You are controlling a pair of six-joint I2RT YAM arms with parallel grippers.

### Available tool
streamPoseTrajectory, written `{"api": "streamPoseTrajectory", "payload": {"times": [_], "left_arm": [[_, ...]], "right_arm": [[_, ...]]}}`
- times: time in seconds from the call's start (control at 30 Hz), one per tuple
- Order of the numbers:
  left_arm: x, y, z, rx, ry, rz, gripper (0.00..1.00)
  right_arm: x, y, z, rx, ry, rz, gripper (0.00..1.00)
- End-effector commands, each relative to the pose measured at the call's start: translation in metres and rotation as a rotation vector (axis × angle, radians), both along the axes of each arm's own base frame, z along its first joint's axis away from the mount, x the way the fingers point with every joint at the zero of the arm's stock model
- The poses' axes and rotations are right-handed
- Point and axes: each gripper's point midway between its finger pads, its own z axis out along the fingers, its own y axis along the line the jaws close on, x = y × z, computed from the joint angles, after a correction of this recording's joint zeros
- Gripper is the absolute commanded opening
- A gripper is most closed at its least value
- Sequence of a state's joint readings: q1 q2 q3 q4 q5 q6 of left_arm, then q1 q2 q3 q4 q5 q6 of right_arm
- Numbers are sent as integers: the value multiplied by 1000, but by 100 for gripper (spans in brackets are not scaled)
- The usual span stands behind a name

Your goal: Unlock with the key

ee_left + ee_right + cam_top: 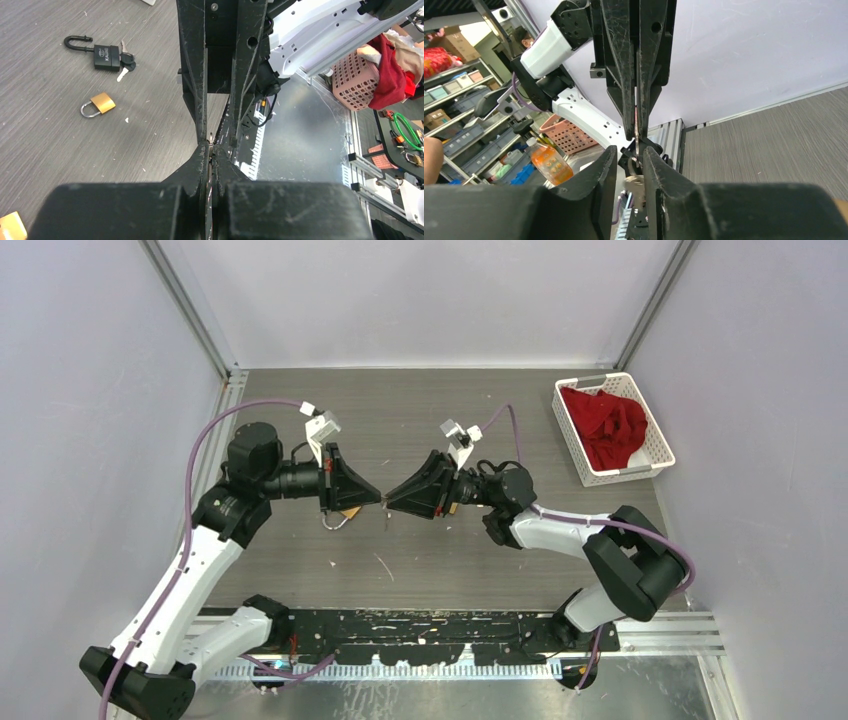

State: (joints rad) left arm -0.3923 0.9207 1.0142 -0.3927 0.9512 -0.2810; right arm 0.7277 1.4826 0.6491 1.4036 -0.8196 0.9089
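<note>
The left pincer [377,498] was pressed together on a thin key [636,142], tip to tip with the right pincer [391,504], whose jaws stood slightly spread around it.

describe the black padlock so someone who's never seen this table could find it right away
On the grey wood-grain table, seen from the left wrist camera, look toward the upper left. The black padlock lies there flat with a key at its body. Unlike the brass padlock lower in the picture, its body is black and its shackle looks open.
</note>
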Motion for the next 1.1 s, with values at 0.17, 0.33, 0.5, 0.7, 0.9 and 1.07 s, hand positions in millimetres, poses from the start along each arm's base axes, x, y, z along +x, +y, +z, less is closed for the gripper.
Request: {"api": "streamPoseTrajectory", "payload": {"times": [0.17, 0.33, 0.5, 0.7, 0.9, 1.07], "left_arm": [[-1, 0, 14, -33, -64, -9, 0], [-1, 0, 14, -35, -64, -8, 0], [0, 1, 14, -36, -69, -1, 0], [1, 2, 16, -38, -71, 9, 0], [3, 2, 15, -40, -60, 22, 0], [12, 7, 7, 1, -28, 77, 15]], "right_arm": [[-7, -6, 42, 101, -122, -13, 18], [-3, -1, 41, 96, -85, 5, 11], [-5, 2, 42, 102, -50, 46, 10], [-9, 2, 36, 85, -43, 64, 7], [-10, 0, 40, 97, -58, 58, 1], [-10, -4, 44, 92, -61, 48, 1]]}}
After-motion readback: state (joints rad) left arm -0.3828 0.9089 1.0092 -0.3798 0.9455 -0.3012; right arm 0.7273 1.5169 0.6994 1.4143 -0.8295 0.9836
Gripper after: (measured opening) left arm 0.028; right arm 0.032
